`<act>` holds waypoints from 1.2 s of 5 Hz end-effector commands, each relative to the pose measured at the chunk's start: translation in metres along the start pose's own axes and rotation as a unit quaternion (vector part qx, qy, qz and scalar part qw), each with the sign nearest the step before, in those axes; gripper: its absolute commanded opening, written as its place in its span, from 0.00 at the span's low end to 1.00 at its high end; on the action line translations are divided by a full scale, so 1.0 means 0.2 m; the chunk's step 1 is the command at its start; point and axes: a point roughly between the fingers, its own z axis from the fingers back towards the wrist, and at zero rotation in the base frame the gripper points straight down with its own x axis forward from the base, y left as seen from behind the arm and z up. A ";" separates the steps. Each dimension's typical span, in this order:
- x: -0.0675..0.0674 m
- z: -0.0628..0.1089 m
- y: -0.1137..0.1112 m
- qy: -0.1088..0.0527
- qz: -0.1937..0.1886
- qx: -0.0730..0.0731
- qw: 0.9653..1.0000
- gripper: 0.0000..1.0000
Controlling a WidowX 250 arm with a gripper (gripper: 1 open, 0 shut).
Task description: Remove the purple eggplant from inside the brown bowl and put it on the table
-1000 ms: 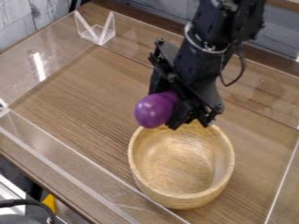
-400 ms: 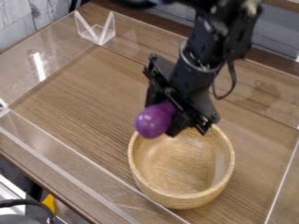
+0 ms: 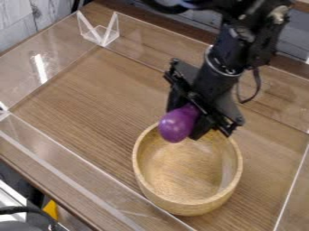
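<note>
Wooden brown bowl (image 3: 189, 175): holds nothing | claw (image 3: 191, 120): clamped on purple eggplant (image 3: 178, 125) above rim

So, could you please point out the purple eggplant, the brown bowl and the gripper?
purple eggplant (image 3: 178, 126), camera view, its rounded purple body.
brown bowl (image 3: 193, 204), camera view, its near rim.
gripper (image 3: 193, 119), camera view, between its fingertips.

Low clear acrylic walls (image 3: 72, 194) run along the near and left edges. A small clear triangular stand (image 3: 99, 27) sits upright in the far left corner. At the bottom left edge, something dark with a yellow patch (image 3: 49, 212) shows, too cropped to identify.
</note>
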 end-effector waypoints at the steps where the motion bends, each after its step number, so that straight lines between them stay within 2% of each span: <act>1: 0.06 0.10 0.00 -0.039 -0.020 0.000 0.999 0.00; 2: 0.07 0.11 0.04 -0.053 -0.043 0.009 0.998 0.00; 4: 0.06 0.05 0.00 -0.039 0.021 0.016 0.999 0.00; 6: 0.00 0.01 0.01 -0.035 0.072 0.024 0.997 0.00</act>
